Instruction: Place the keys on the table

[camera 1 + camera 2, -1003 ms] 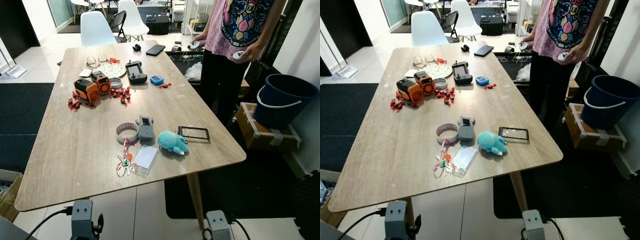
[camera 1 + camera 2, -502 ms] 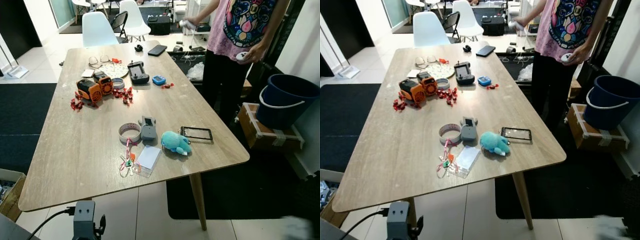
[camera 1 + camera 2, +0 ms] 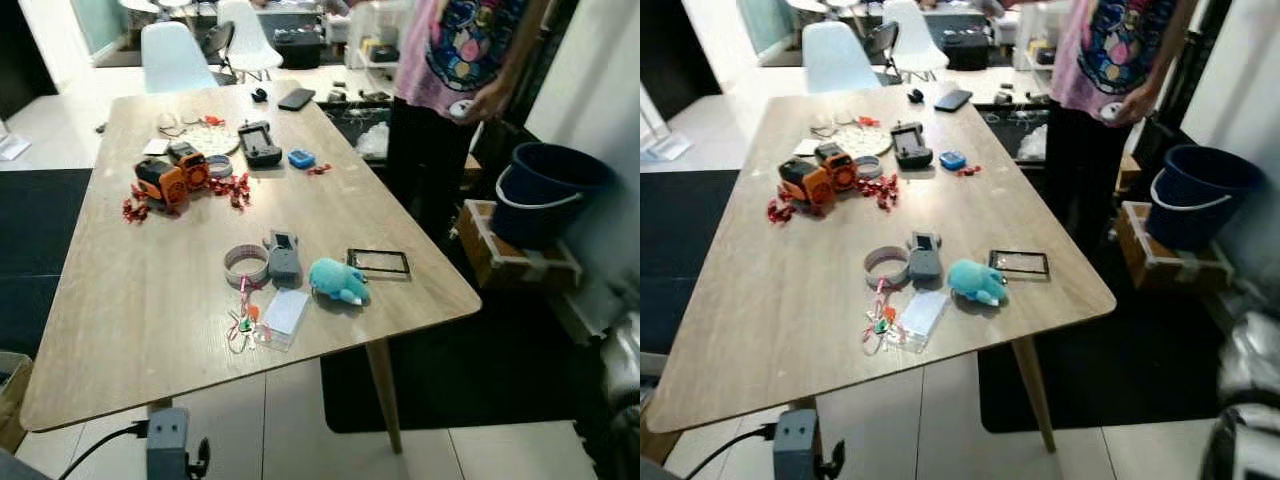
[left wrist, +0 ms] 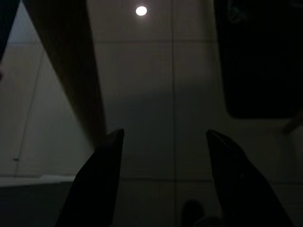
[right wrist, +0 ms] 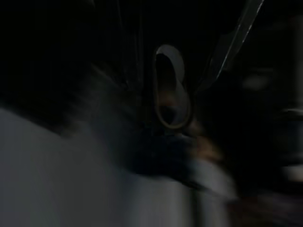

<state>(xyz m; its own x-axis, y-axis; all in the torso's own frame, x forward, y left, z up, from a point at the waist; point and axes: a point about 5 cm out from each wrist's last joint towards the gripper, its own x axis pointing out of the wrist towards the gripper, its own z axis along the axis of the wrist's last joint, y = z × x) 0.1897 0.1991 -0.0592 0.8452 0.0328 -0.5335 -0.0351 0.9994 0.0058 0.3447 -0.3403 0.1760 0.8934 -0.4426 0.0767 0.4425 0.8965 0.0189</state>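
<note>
A small bunch of keys (image 3: 243, 322) with a red strap lies near the front edge of the long wooden table (image 3: 140, 290), beside a clear card holder (image 3: 283, 314). In the left wrist view my left gripper (image 4: 164, 133) hangs open over pale floor tiles, nothing between its fingers (image 4: 102, 175). My right arm (image 3: 1248, 400) shows as a silver blur low at the right, beyond the table's corner. The right wrist view is dark and smeared; a pale oval ring (image 5: 171, 87) can be made out, and I cannot tell what it belongs to.
On the table lie a tape roll (image 3: 246, 264), a grey device (image 3: 284, 256), a teal plush toy (image 3: 335, 280), a black frame (image 3: 378, 262), orange toys (image 3: 168, 175) and a controller (image 3: 259, 142). A person (image 3: 450, 90) stands at the far right side. A blue bucket (image 3: 545, 190) sits on a box.
The camera has shifted and the picture is blurred. My right arm has come into view at the lower right edge. The things on the table lie as before.
</note>
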